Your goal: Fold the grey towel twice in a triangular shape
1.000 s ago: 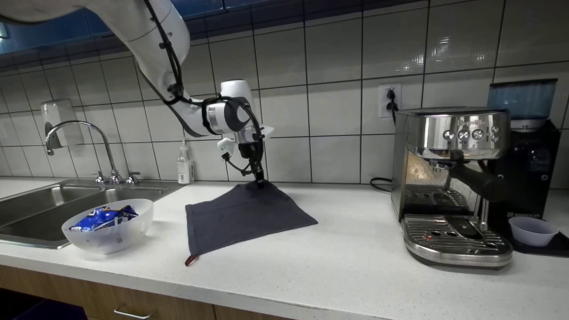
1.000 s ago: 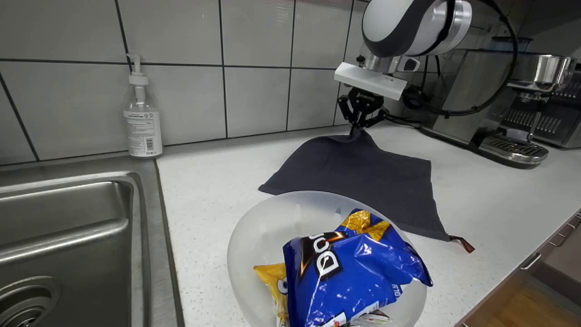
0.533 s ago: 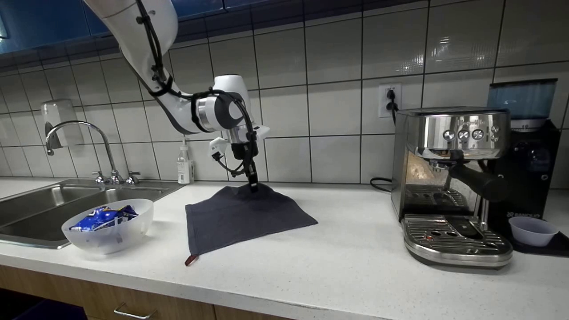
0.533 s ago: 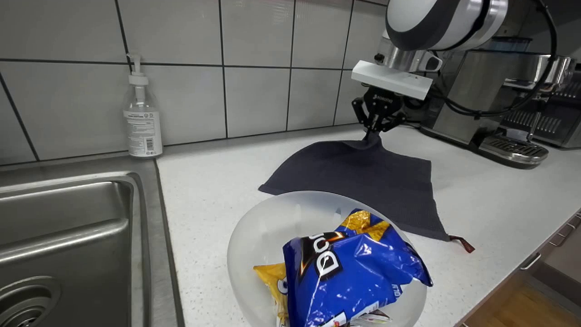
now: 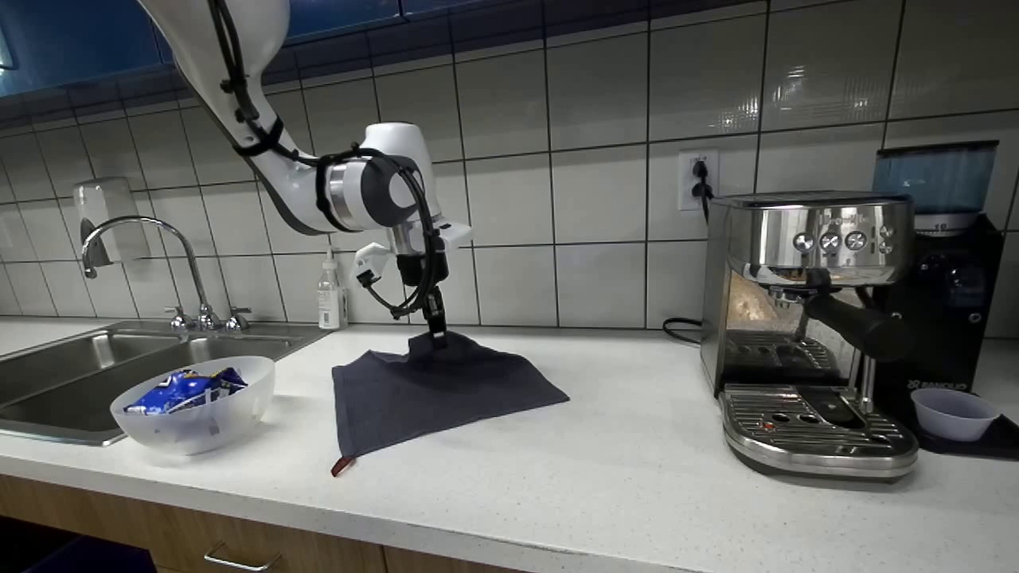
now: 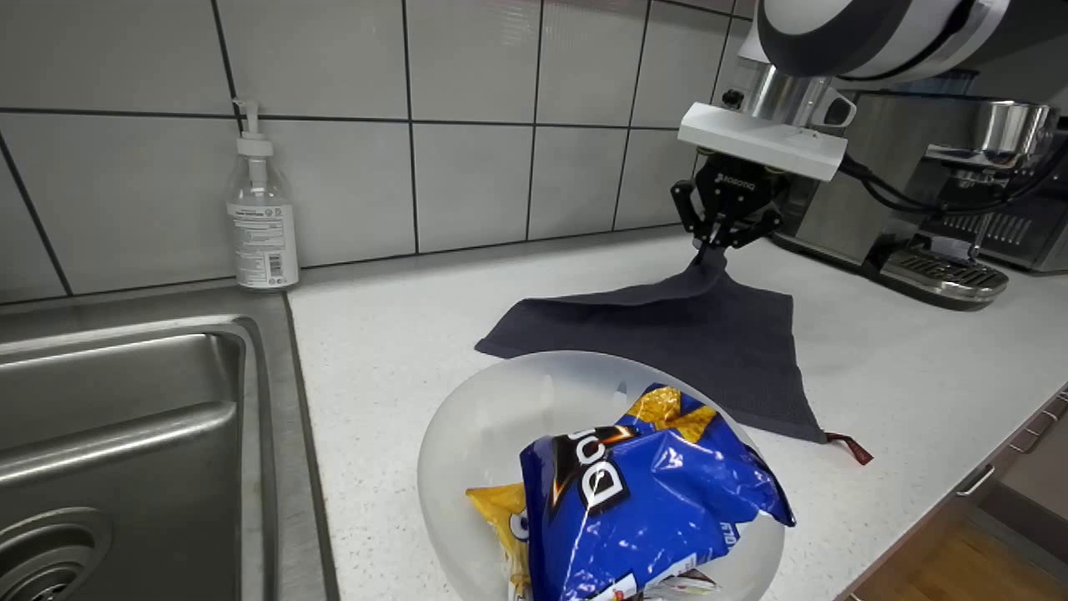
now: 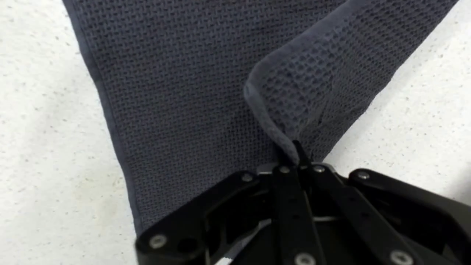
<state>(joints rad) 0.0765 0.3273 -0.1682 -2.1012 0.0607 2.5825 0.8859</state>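
Observation:
The dark grey towel [image 5: 434,402] lies on the white counter, its near and side corners flat, with a red loop [image 5: 342,465] at the near corner. Its back corner is lifted and pulled inward over the cloth, held by my gripper [image 5: 439,342]. In another exterior view the raised part of the towel [image 6: 709,288] rises in a narrow peak to the shut gripper [image 6: 707,249]. The wrist view has the hem of the towel [image 7: 268,121] running between the fingertips of the gripper [image 7: 294,158], with a curled flap showing its underside. The very tips are partly covered by cloth.
Left of the towel stands a frosted bowl [image 5: 239,406] with a blue chip bag [image 6: 642,501], beside a steel sink [image 5: 103,436]. An espresso machine [image 5: 812,231] stands to the right. A soap bottle [image 6: 263,225] and tiled wall [image 5: 597,278] are behind.
With the towel's back corner in its grip, my gripper has moved away from the wall, forward over the cloth. The flap has folded over further; the near and side corners have stayed put.

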